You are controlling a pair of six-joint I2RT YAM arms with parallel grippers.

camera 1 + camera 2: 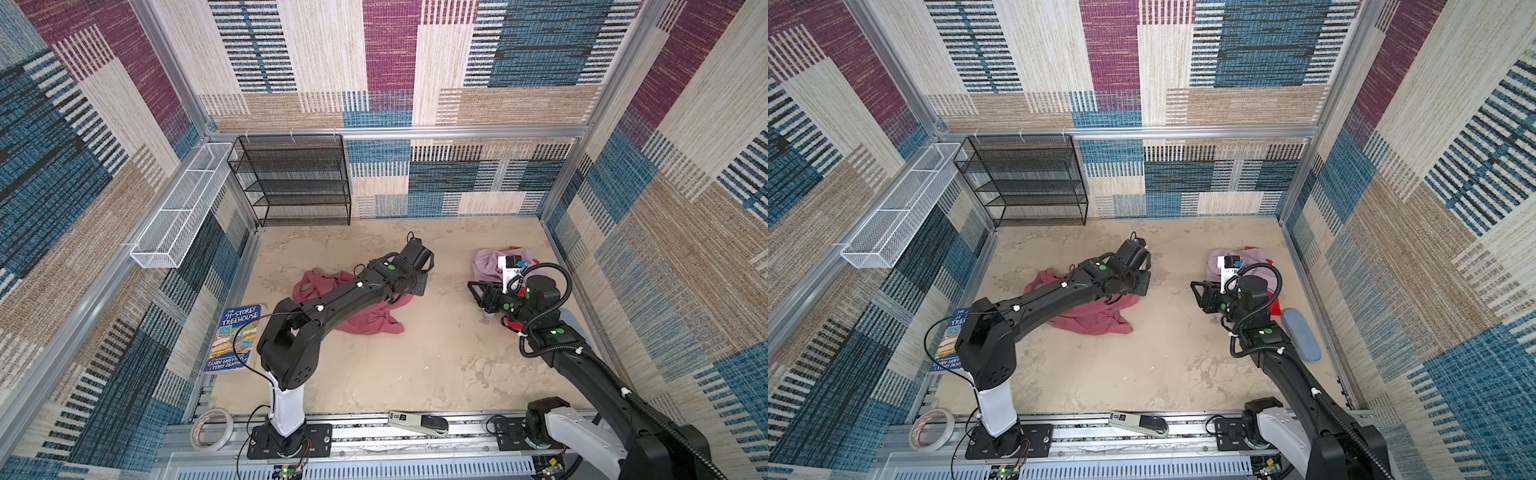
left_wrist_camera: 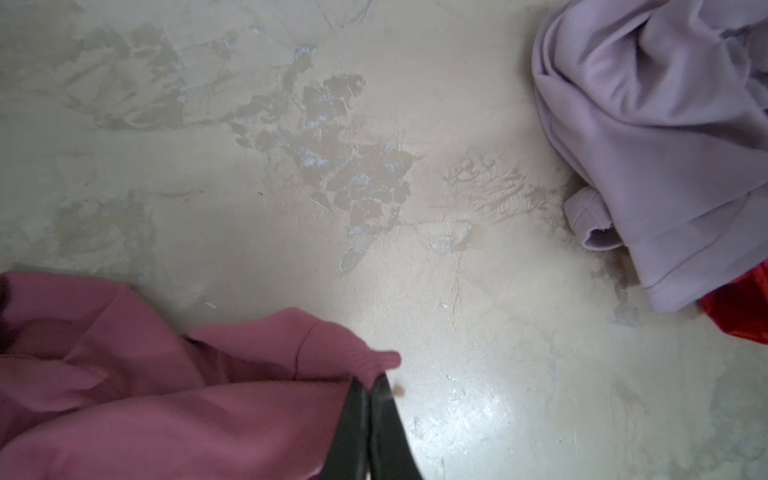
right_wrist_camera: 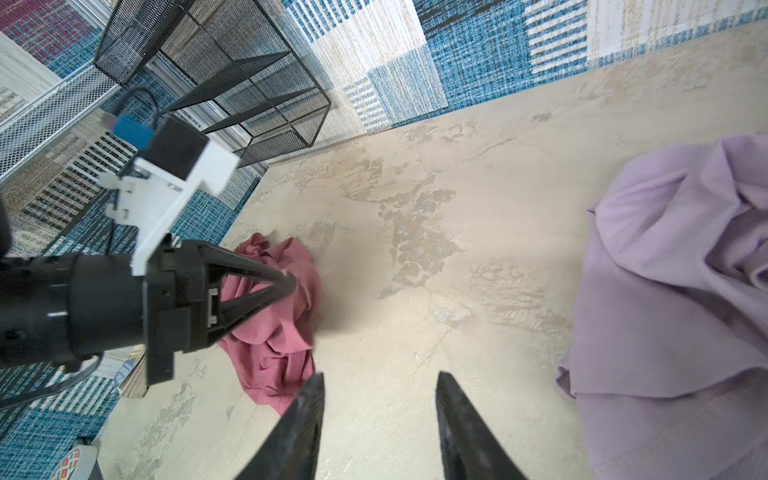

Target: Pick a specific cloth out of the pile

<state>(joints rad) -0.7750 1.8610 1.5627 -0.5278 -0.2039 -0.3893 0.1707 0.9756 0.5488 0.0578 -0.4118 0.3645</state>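
The cloth [image 1: 370, 320], dusty rose, lies spread on the beige floor left of centre, partly under my left arm, and shows in both top views [image 1: 1096, 320]. My left gripper [image 2: 370, 384] is shut, with a cuff edge of the cloth [image 2: 145, 395] pinched at its tips; the right wrist view shows that gripper [image 3: 291, 282] on the cloth [image 3: 282, 332]. The pile [image 1: 484, 264] sits at the back right: a pale lilac cloth [image 2: 665, 145] over a bright red one [image 2: 744, 307]. My right gripper [image 1: 473, 295] hovers open and empty [image 3: 380, 376] beside the pile.
A black mesh shelf [image 1: 295, 178] stands at the back left and a white wire basket [image 1: 183, 212] hangs on the left wall. A book [image 1: 235, 336] lies at the left edge. A tape roll [image 1: 211, 428] and stapler [image 1: 417, 422] rest on the front rail. A blue-grey pad [image 1: 1302, 334] lies by the right wall.
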